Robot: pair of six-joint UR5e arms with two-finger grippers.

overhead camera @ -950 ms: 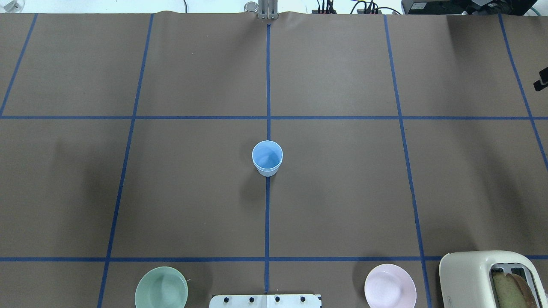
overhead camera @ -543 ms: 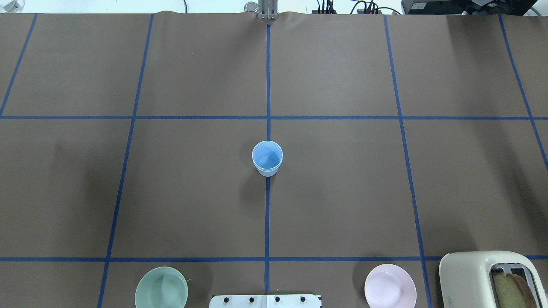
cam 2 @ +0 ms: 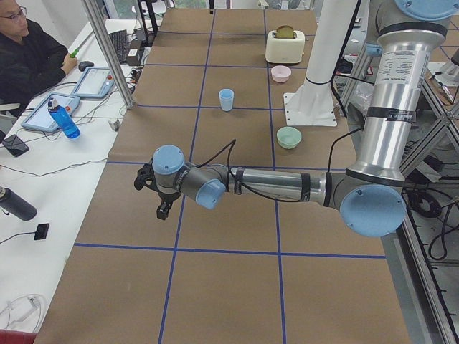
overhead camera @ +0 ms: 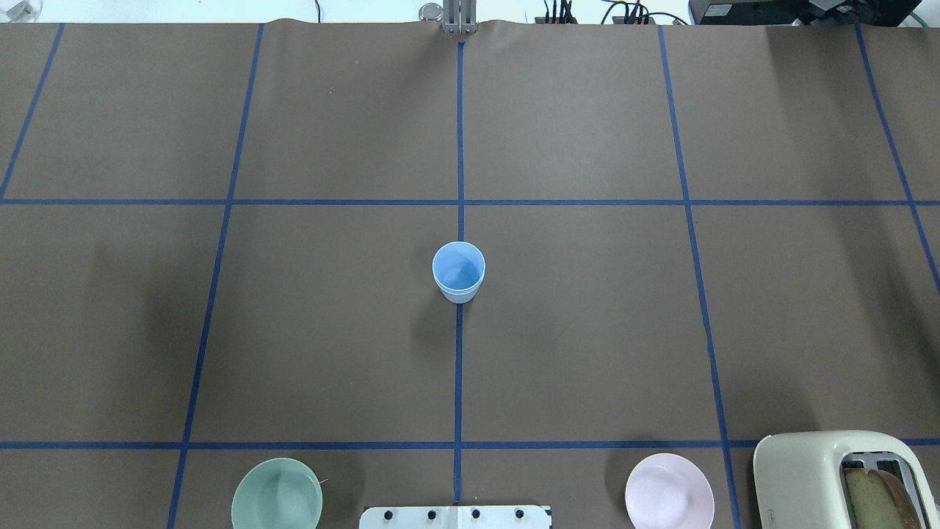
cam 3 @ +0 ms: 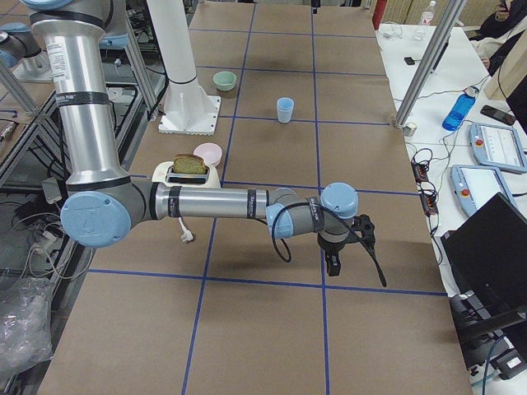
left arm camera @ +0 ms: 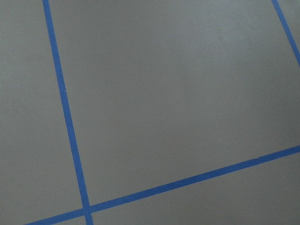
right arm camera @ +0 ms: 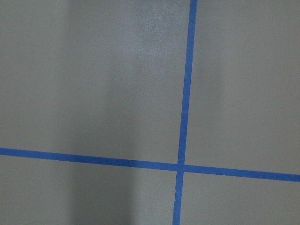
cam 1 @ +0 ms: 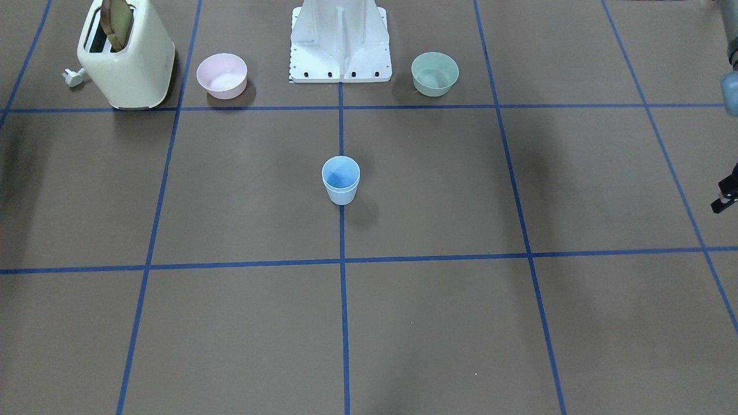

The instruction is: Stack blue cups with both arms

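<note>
Overhead exterior: the blue cups stand nested upright at frame centre. Left gripper and right gripper hang well apart from them. Both are open.

— What sort of place is this?
— A robotics lab. The long table is covered in brown paper and marked into squares by blue tape lines. Grey tubular robot arms with pale blue joint caps stretch out low over it, near a white metal pedestal.
— Anything more?
— A man in black sits at a white side bench with grey touchscreen control pendants, next to an aluminium frame post.
</note>
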